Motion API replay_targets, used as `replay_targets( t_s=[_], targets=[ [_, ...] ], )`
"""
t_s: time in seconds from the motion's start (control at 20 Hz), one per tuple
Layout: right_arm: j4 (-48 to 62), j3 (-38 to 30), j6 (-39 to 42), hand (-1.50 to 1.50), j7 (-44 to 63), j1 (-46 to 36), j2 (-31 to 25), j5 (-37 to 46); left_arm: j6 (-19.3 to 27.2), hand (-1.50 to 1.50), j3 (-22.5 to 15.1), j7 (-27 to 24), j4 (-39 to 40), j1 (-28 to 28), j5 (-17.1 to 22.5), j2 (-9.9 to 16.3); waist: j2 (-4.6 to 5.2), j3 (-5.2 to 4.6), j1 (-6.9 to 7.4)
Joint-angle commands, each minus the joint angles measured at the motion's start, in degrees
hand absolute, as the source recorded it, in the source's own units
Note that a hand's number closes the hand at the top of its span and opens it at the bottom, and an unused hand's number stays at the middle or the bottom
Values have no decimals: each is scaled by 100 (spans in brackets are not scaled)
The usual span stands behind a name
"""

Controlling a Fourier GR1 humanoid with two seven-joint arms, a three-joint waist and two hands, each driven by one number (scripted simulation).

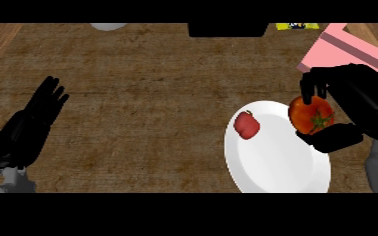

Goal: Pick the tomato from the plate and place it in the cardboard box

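Brown counter (162, 80) fills the view. White plate (277, 167) sits at approx 4 o'clock, w/ a small red item (246, 125) on its left part. Right hand (343, 107) at 3 o'clock is curled round the tomato (310, 114) at the plate's upper right edge; fingers above, thumb below. Pink box (336, 52) at 2 o'clock, just above that hand. Left hand (33, 120) at 9 o'clock, fingers straight, resting. At 12 o'clock: black object (227, 29), w/ grey thing (108, 26) to its left & yellow item (299, 26) to its right.
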Motion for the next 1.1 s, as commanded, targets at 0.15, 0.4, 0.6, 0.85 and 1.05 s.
replay_targets(
  t_s=[0.15, 0.4, 0.6, 0.85, 1.05],
  targets=[
    [-788, -1030, 256, 150, 996, -804, 99, -367, -81, 0, 19, -311, 305, 6, -20, -134, 8, -3, 5],
    [-177, -1756, 341, 150, 1253, -1463, -390, -422, -98, 0, 103, 66, -29, -27, 53, 42, 13, 1, 64],
    [777, -2006, -80, 150, 959, -1845, -686, -326, -172, 0, 105, -254, 310, -122, 15, -72, 29, 0, 76],
    [2128, -1885, -635, 150, -36, -1950, -1271, 31, -249, 0, 175, 88, 169, -203, 140, 51, 45, 3, 120],
    [2721, -1904, -1001, 150, -452, -2044, -1315, 5, -218, 0, 254, 109, 8, -87, 111, 45, 31, 2, 99]
  ],
)
